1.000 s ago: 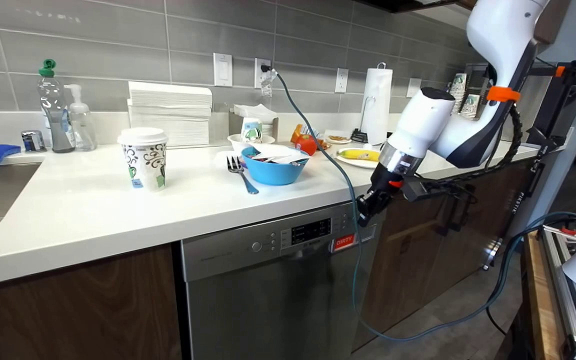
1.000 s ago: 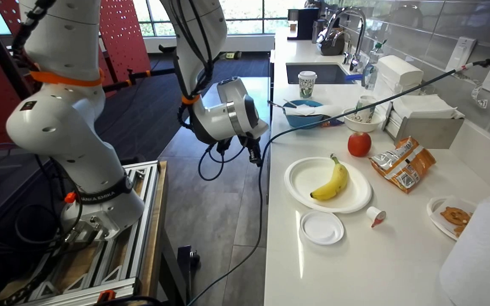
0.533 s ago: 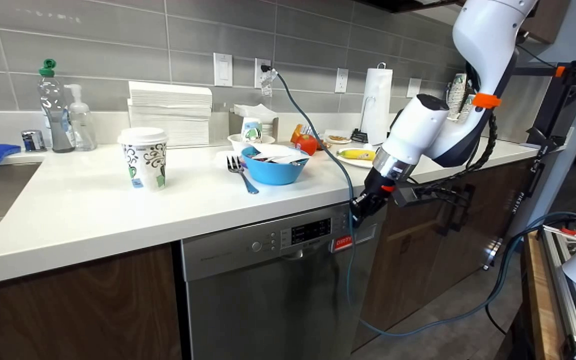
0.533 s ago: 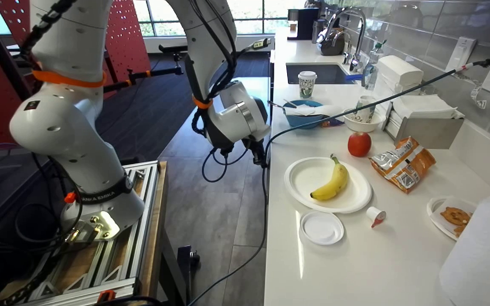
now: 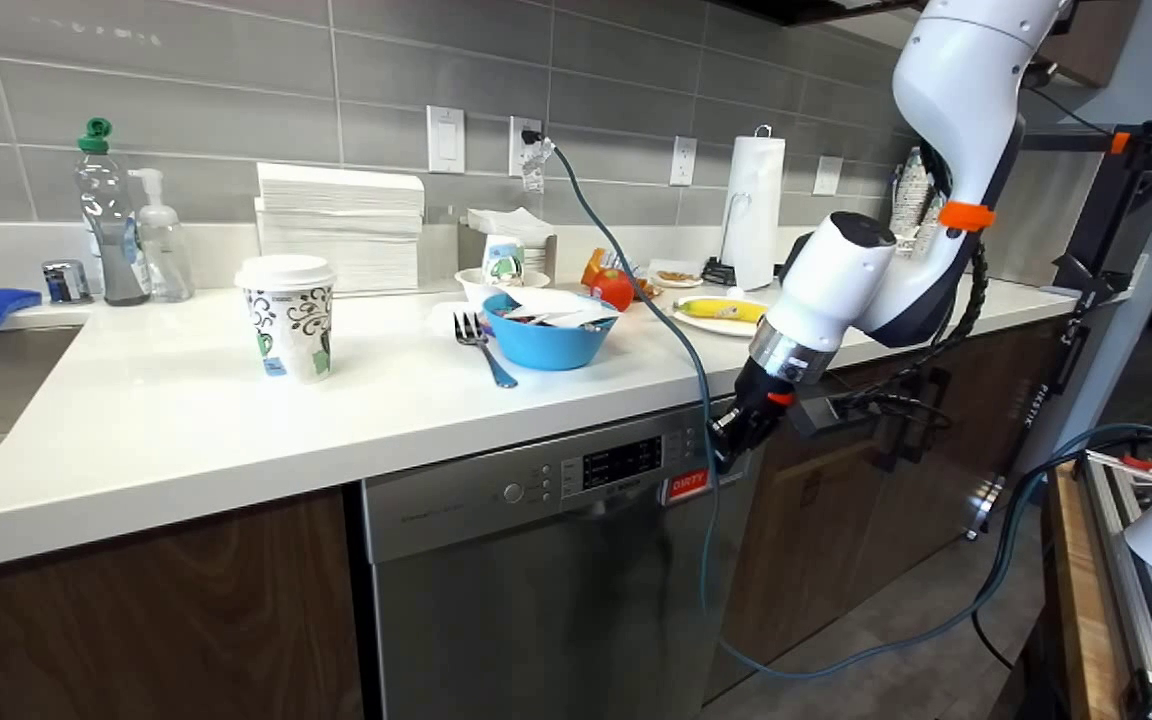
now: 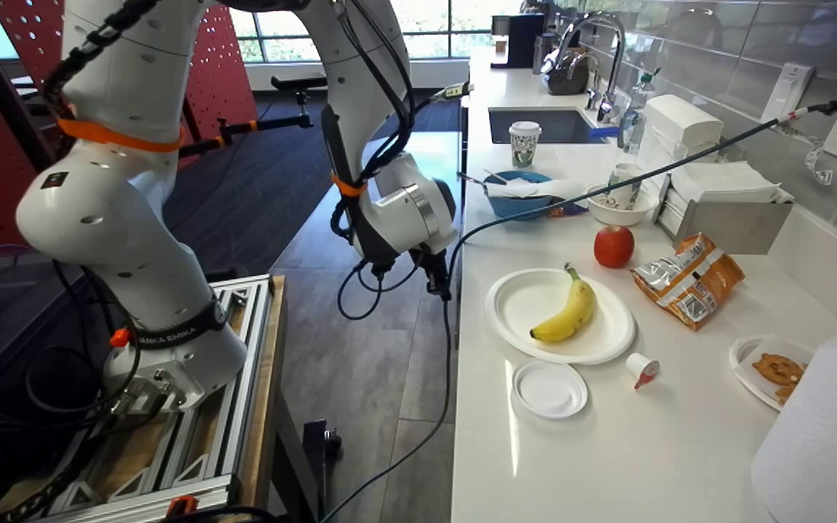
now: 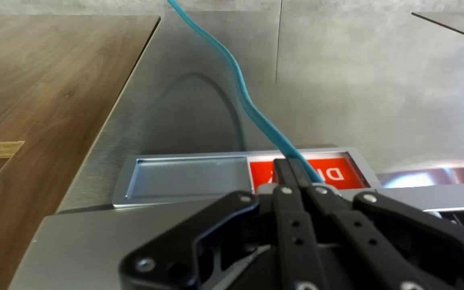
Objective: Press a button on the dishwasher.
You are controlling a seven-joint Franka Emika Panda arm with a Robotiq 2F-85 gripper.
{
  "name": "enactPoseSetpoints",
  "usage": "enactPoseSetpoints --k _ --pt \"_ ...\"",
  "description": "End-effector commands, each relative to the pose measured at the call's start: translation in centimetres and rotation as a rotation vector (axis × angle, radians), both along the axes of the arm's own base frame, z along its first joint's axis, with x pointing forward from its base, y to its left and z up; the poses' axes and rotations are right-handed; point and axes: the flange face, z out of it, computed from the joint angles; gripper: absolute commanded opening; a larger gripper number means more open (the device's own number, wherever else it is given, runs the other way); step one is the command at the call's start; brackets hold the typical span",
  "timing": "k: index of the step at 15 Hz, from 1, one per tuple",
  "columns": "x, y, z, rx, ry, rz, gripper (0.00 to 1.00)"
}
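Observation:
The dishwasher (image 5: 556,610) has a grey steel front below the counter, with a control strip (image 5: 476,510) along its top. A dark display (image 5: 623,463) sits in the strip, with small buttons (image 5: 546,483) beside it and a few more to its right. My gripper (image 5: 721,460) is at the right end of the strip, pointing down and left. In the wrist view the gripper (image 7: 290,161) is shut, with nothing between its fingers. Its tips stand in front of a red DIRTY sign (image 7: 336,173). Whether they touch the dishwasher (image 7: 199,137) I cannot tell.
A blue cable (image 5: 671,320) runs from the wall outlet down past my fingertips; it crosses beside them in the wrist view (image 7: 236,76). The counter (image 5: 386,410) edge is just above the gripper. A blue bowl (image 5: 548,345), fork (image 5: 484,350) and banana plate (image 6: 506,327) stand on it.
My gripper first moved slightly toward the dishwasher. Over the last half second it has dropped slightly and backed a little to the right. The cable shifted with it.

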Motion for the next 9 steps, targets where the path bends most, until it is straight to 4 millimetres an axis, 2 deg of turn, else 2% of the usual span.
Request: enactPoseSetpoints --k 1,6,9 --pt "-0.5 -0.2 0.4 0.011 -0.009 -0.044 0.00" --pt "-1.6 -0.9 1.5 0.029 -0.002 -0.078 0.00" --pt "-1.6 -1.1 3.1 0.051 -0.028 -0.086 0.00"
